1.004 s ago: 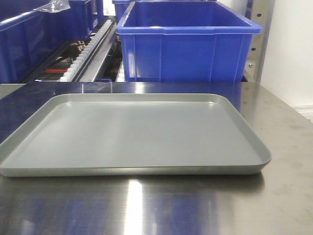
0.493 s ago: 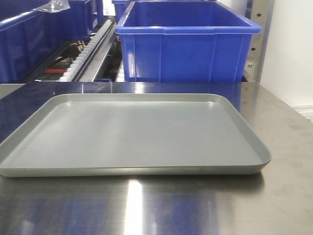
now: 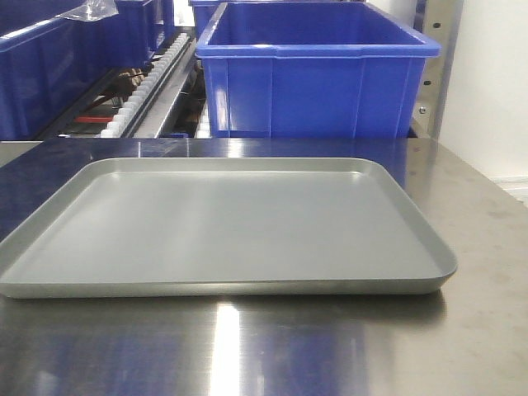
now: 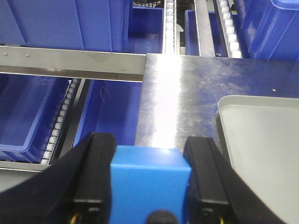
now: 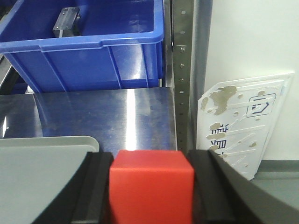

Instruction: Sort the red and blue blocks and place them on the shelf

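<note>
In the left wrist view my left gripper is shut on the blue block, held above the left edge of the steel tabletop. In the right wrist view my right gripper is shut on the red block, near the tabletop's right end. The shelf's brushed steel front rail and white roller tracks lie ahead of the left gripper; a roller track also shows in the front view. No gripper or block shows in the front view.
The shallow grey tray lies on the tabletop; its corners show in the wrist views. Large blue bins sit on the shelf. A shelf upright and a white placard stand at right.
</note>
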Motion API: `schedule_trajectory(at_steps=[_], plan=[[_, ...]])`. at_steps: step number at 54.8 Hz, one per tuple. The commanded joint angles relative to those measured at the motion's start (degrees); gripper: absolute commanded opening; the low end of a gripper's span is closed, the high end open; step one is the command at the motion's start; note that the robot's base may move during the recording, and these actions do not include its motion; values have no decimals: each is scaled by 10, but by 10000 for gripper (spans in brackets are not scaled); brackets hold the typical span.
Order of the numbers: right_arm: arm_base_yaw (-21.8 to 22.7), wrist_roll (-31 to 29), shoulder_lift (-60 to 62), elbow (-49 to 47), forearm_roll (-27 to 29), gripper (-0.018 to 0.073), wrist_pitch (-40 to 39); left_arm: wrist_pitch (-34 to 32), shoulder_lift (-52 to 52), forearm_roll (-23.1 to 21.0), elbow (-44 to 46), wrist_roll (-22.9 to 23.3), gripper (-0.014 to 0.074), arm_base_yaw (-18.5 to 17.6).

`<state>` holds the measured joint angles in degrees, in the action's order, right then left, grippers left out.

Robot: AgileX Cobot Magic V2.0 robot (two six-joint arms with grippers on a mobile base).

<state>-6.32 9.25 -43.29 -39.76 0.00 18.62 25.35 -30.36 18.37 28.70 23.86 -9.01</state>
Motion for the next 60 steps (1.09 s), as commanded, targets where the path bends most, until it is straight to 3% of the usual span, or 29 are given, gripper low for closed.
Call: schedule_trajectory(at_steps=[1, 60], plan=[[4, -1, 4, -16, -6, 58, -50, -46, 0, 7, 16, -1, 80, -5], [4, -1, 4, -16, -6, 58, -50, -46, 0, 7, 16, -1, 80, -5]])
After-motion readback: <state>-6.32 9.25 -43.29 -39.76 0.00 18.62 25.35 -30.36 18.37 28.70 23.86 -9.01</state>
